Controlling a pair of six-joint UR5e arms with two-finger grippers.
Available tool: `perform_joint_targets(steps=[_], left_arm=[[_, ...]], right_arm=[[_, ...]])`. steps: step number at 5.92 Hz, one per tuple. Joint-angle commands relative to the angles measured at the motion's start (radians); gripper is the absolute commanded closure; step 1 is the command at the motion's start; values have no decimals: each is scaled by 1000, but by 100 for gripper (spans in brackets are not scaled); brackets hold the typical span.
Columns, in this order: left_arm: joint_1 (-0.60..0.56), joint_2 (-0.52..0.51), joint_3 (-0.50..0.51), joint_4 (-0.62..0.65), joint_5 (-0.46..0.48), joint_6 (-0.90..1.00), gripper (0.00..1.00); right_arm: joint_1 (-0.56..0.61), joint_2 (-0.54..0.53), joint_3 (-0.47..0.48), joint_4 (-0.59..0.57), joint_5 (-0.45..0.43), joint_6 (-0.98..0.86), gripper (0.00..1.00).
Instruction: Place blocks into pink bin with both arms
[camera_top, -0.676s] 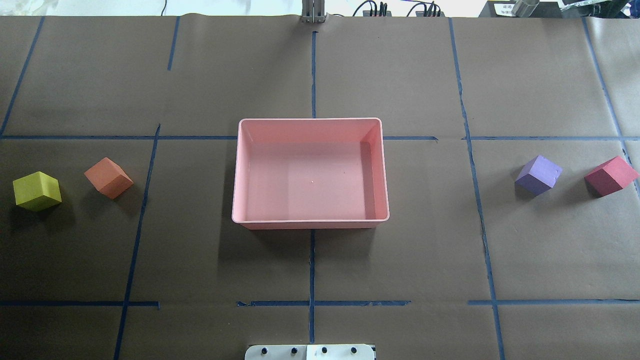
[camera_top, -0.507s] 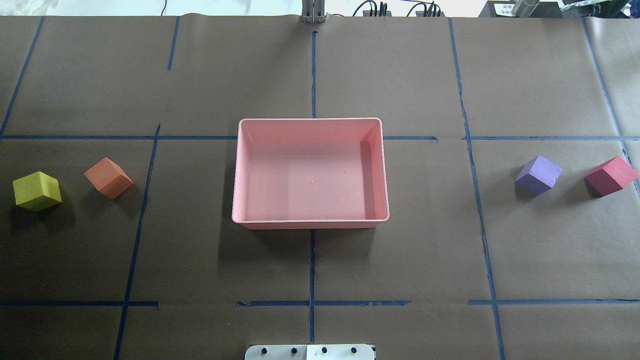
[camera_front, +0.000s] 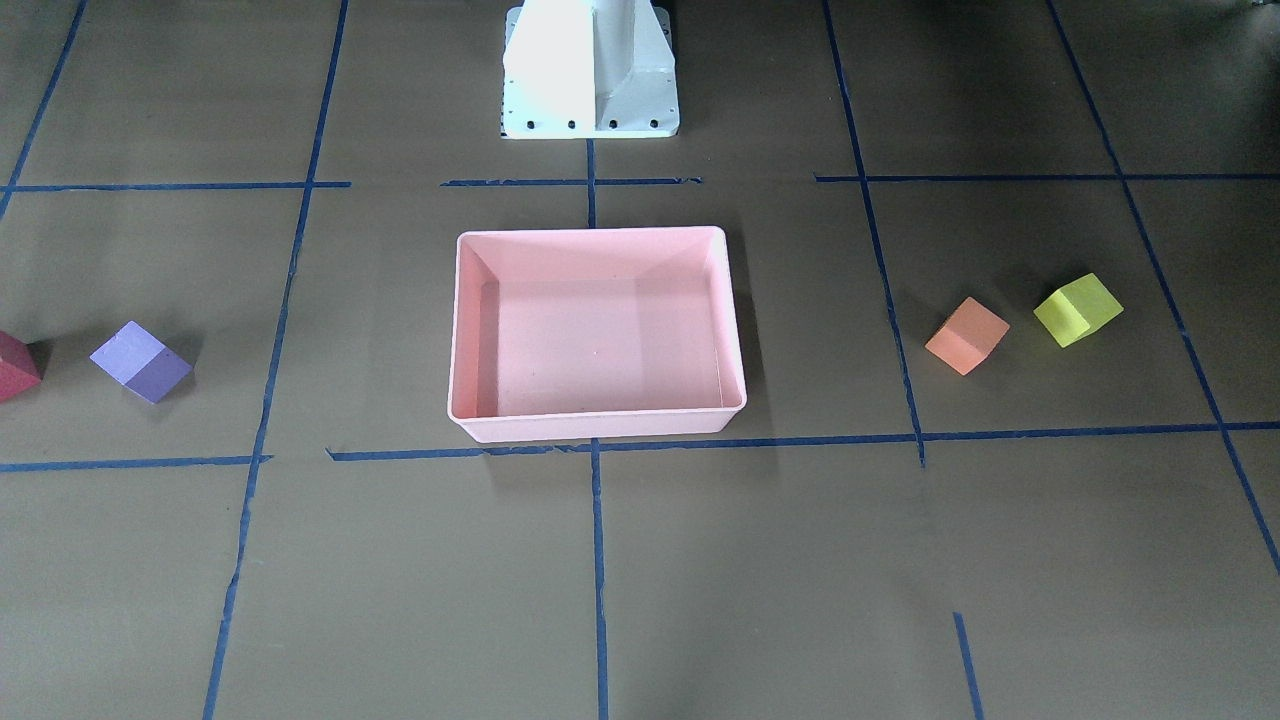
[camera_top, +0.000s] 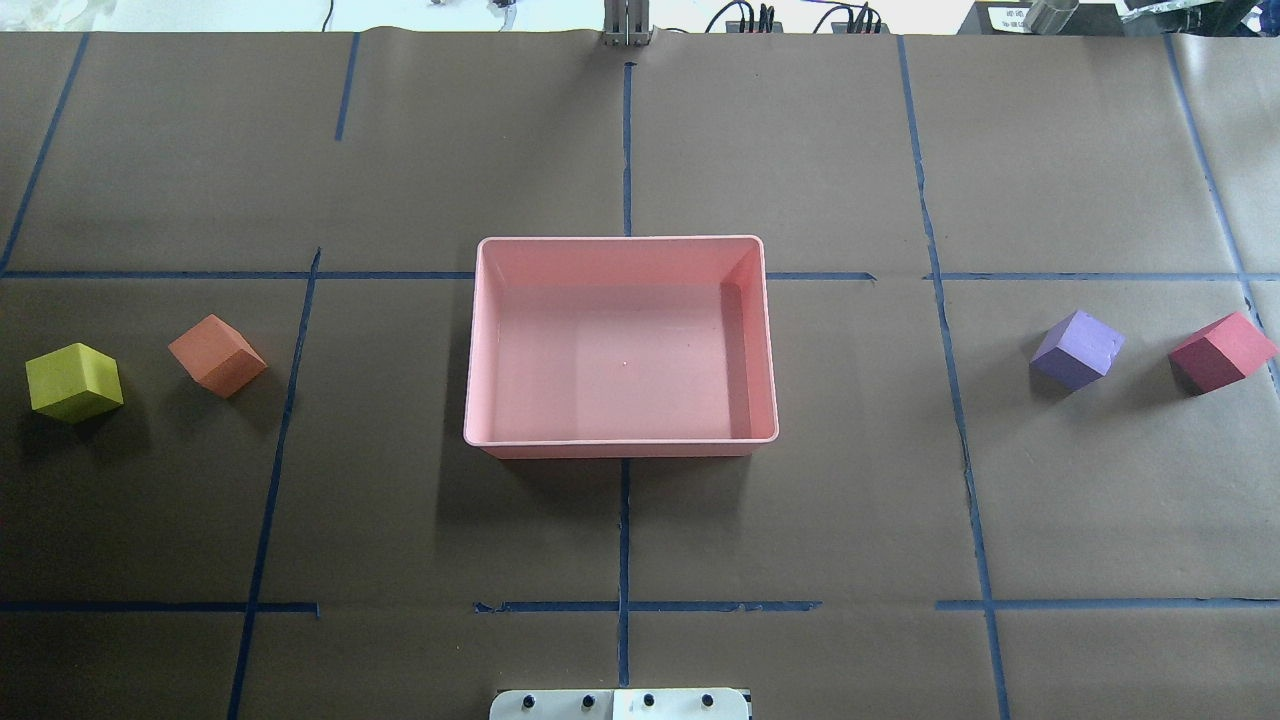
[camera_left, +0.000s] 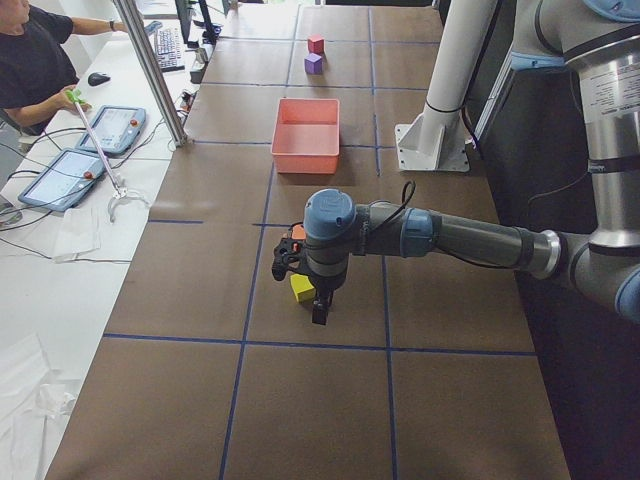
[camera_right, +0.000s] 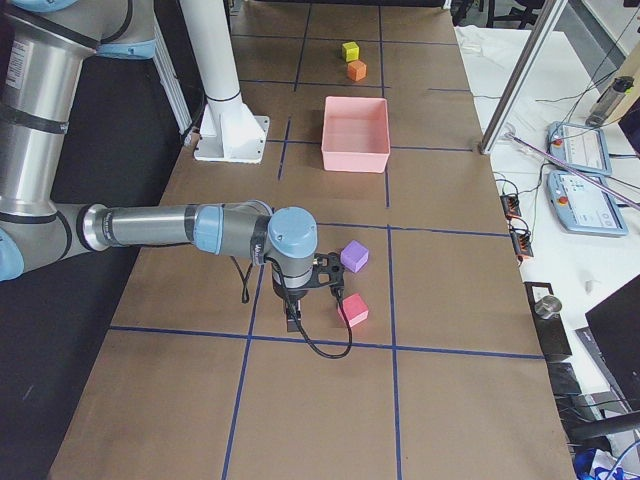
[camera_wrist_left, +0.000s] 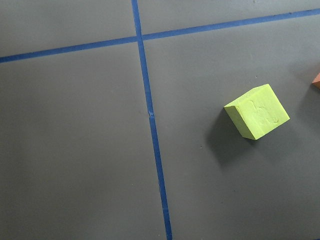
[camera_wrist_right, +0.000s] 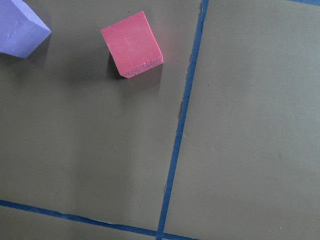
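The pink bin (camera_top: 468, 400) sits mid-table with nothing in it. The yellow-green block (camera_top: 73, 381) and orange block (camera_top: 217, 355) lie to its left. The purple block (camera_top: 1077, 349) and red block (camera_top: 1222, 351) lie to its right. My left gripper (camera_left: 319, 308) hangs above the yellow-green block (camera_wrist_left: 257, 111). My right gripper (camera_right: 293, 318) hangs above the red block (camera_wrist_right: 132, 44) and next to the purple block (camera_wrist_right: 20, 27). Both grippers show only in the side views, and both are open.
The white pedestal base (camera_front: 590, 70) stands in front of the bin on the robot's side. Blue tape lines cross the brown table cover. A person sits at a side desk (camera_left: 40, 60) with tablets, beyond the table's far edge.
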Motion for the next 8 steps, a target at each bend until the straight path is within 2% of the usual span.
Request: perform_joint_targets(steps=[1, 5, 6, 7, 8], left_arm=[[-1, 2, -2, 4, 1, -1, 0], [2, -1, 10, -6, -4, -2, 0], [2, -1, 10, -6, -7, -1, 0], [1, -1, 10, -6, -7, -1, 0], [1, -1, 4, -8, -8, -1, 0]], right_arm=[[0, 0, 0, 2, 1, 2, 0], [-14, 9, -8, 9, 55, -8, 0], [-66, 26, -8, 17, 51, -2, 0], [-101, 72, -52, 70, 46, -9, 0], [-159, 102, -155, 230, 40, -8, 0]])
